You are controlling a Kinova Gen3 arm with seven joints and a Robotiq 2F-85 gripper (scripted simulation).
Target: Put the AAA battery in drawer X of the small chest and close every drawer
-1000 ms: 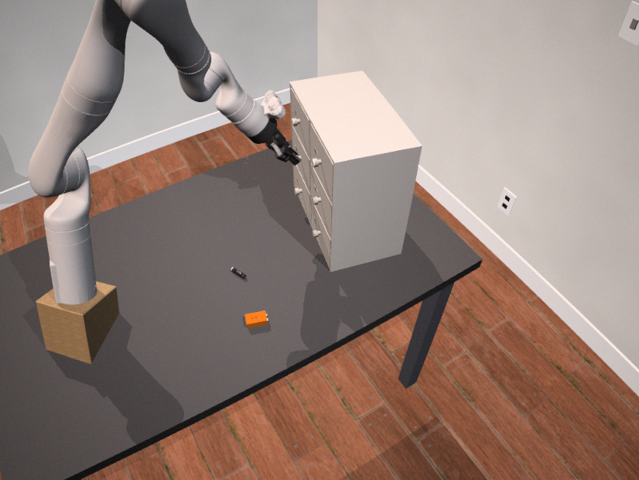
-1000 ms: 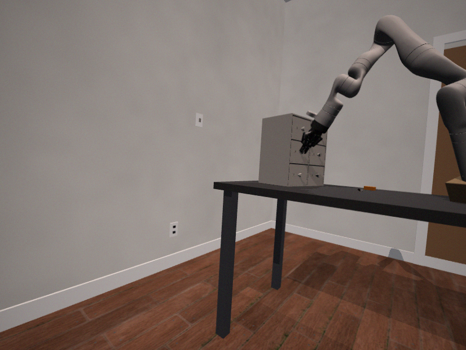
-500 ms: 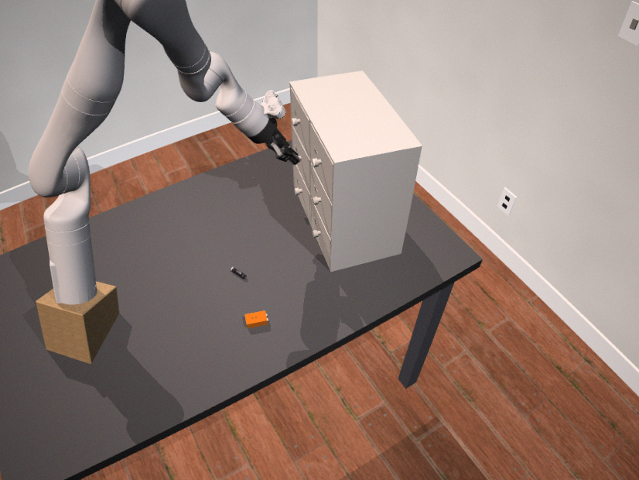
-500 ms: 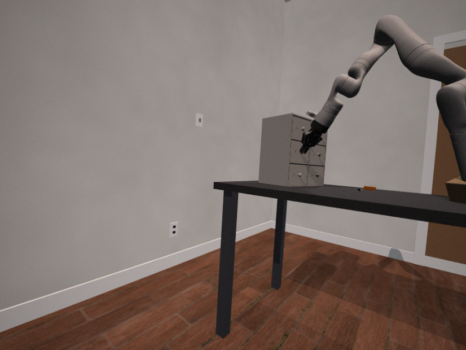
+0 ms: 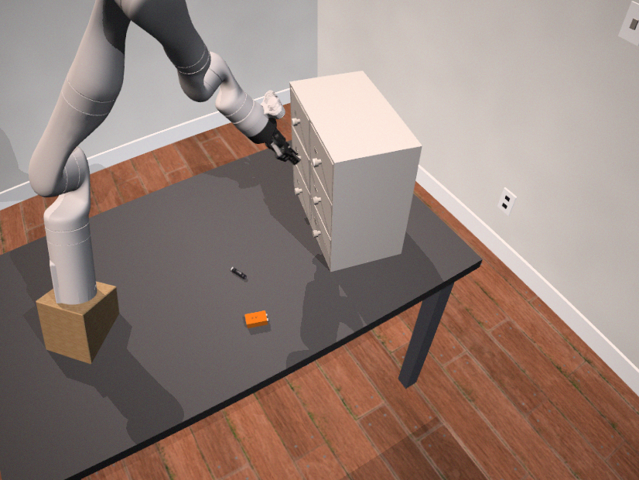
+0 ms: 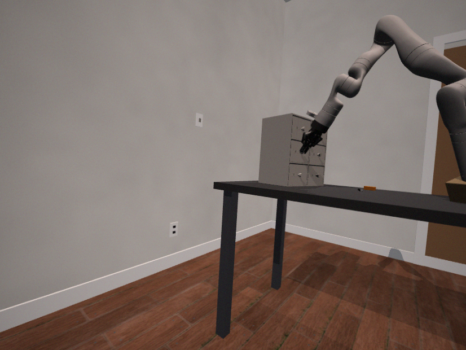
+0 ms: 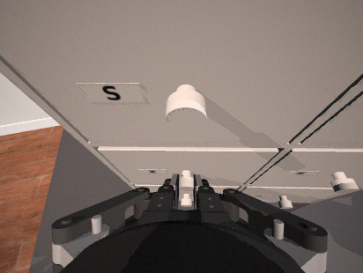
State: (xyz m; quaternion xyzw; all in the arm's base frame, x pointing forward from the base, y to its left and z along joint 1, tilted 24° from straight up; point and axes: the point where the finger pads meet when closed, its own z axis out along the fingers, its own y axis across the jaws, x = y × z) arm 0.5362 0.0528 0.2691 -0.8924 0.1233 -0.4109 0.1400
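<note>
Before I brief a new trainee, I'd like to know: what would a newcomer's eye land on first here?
Likely the pale chest of drawers, tall at the table's far end, with the arm's black claw at its front. Then the bright orange block, lying on the dark table.

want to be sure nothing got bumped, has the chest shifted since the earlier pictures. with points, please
No, the chest (image 5: 367, 211) (image 6: 275, 150) has not visibly shifted: against the table (image 5: 206, 335) (image 6: 338, 199), its front and side sit just where they did in both views.
</note>
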